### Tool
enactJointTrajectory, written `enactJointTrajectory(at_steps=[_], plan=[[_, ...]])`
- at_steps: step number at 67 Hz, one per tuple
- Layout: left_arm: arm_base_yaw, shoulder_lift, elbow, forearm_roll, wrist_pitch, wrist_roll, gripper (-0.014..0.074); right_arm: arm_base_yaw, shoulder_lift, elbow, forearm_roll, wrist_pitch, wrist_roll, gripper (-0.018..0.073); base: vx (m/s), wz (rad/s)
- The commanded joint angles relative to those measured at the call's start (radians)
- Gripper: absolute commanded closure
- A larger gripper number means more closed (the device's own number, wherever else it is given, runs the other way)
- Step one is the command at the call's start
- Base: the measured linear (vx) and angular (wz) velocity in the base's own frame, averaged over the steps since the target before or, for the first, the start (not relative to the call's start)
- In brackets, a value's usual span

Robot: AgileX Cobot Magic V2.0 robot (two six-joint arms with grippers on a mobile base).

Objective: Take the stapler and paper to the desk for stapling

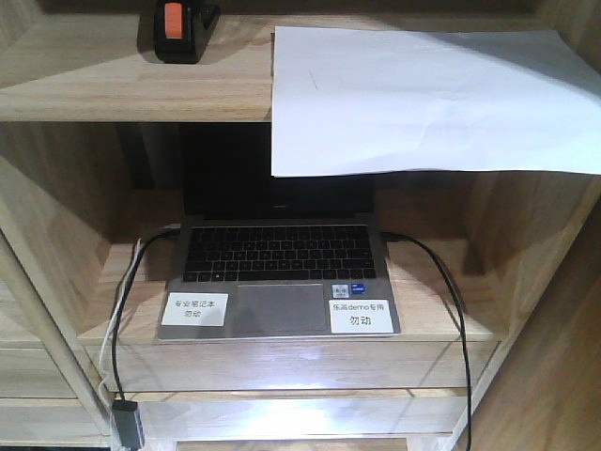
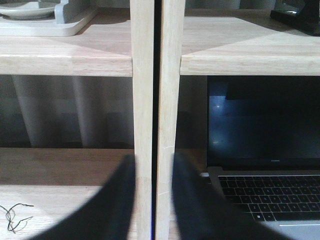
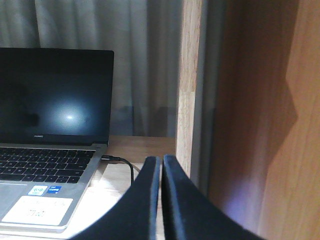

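1. Stapler (image 1: 178, 28): on the top shelf (image 1: 122, 89), left of the paper and apart from it. Likely rigid and compact; grip across its sides at mid-body.
2. Paper (image 1: 423, 94): same shelf, its front overhanging the edge. Light, limp and easily creased; pinch the overhang.
3. Left gripper (image 2: 152, 165): jaws spread, empty.
4. Right gripper (image 3: 161, 162): jaws pressed together, empty.
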Motion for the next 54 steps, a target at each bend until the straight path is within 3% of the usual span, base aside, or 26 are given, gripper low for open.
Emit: enactJointTrajectory(at_steps=[1,11,26,34,54], plan=[[-0.003,0.011,-0.030,-0.009,-0.076,-0.004,0.0169,-0.006,-0.014,0.004,-0.002,-0.076,-0.010,0.0568,0.00,0.00],[-0.003,0.011,-0.030,-0.009,-0.075,-0.004,0.0075,-0.006,-0.014,0.004,-0.002,-0.076,-0.010,0.0568,0.00,0.00],[-0.003,0.011,-0.030,-0.015,-0.037,-0.011,0.0074,-0.006,-0.014,0.004,-0.002,-0.076,-0.010,0.0568,0.00,0.00],[-0.009,0.011,-0.030,-0.062,-0.053,-0.010,0.0074,-0.006,-0.014,0.004,-0.002,-0.076,-0.010,0.0568,0.00,0.00],[-0.186,0.050,-0.043,-0.088,-0.067,0.075,0.0074,-0.006,-0.014,0.004,-0.002,-0.076,-0.010,0.0568,0.00,0.00]])
